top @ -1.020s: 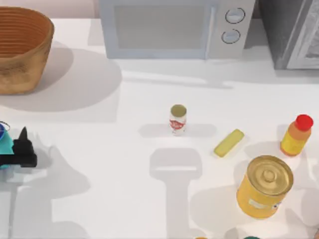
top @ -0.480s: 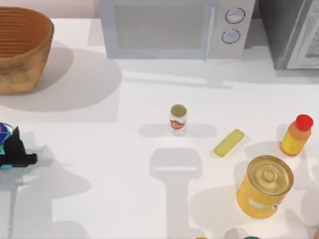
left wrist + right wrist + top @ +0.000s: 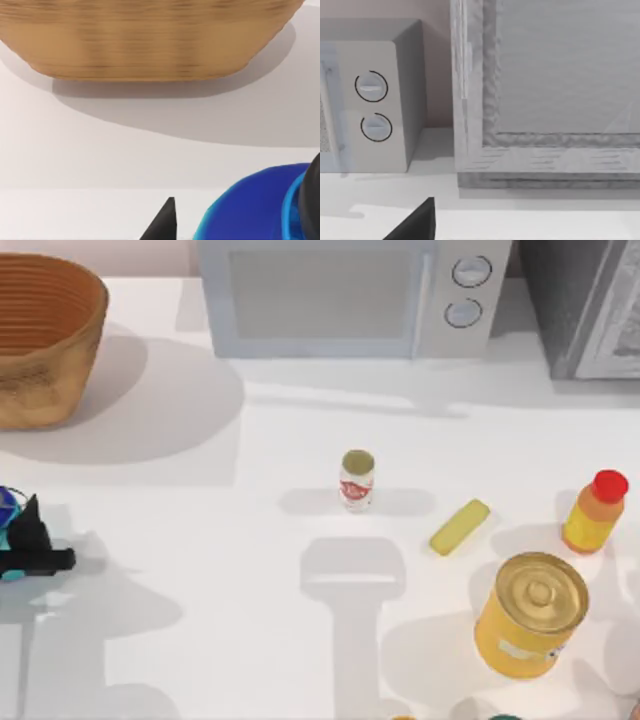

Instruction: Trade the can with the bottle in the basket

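Note:
The small white can [image 3: 357, 480] with a red mark stands upright mid-table, with nothing touching it. The brown wicker basket [image 3: 45, 330] sits at the far left corner, and its wall [image 3: 150, 45] also spans the left wrist view. My left gripper [image 3: 20, 535] is at the table's left edge, in front of the basket, and is shut on the teal bottle [image 3: 5, 508]. The bottle's dark blue top [image 3: 250, 215] sits beside a black fingertip [image 3: 165, 225]. A black fingertip [image 3: 415, 225] of my right gripper shows in the right wrist view.
A microwave [image 3: 350, 295] stands at the back centre, with a grey cabinet [image 3: 590, 305] to its right. At the right lie a yellow bar [image 3: 459, 527], an orange-yellow bottle [image 3: 595, 512] with a red cap, and a big yellow can [image 3: 530, 615].
My left gripper has closed on the bottle at the table's left edge, but otherwise hardly moved. The can and the other objects have not moved.

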You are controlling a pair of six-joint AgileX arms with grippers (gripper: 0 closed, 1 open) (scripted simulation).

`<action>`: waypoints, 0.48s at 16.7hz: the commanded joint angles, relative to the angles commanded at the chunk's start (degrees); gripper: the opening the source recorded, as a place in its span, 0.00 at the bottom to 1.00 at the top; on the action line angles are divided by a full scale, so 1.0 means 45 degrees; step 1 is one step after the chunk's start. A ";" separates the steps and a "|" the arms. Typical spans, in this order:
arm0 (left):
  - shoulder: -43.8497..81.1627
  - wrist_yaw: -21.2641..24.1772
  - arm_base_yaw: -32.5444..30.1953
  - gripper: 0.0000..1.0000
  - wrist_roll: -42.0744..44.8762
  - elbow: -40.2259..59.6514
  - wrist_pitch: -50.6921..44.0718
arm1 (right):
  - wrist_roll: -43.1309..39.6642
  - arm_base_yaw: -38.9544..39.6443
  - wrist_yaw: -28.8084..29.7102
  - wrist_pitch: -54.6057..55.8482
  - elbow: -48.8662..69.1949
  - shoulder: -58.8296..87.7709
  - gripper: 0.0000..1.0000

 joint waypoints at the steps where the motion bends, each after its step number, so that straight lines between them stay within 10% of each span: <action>1: 0.0000 0.0000 0.0000 0.00 0.0000 0.0000 0.0000 | 0.0000 0.0000 0.0000 0.0000 0.0000 0.0000 1.00; 8: -0.1879 0.1322 0.0816 0.00 0.0564 0.1656 -0.1953 | 0.0000 0.0000 0.0000 0.0000 0.0000 0.0000 1.00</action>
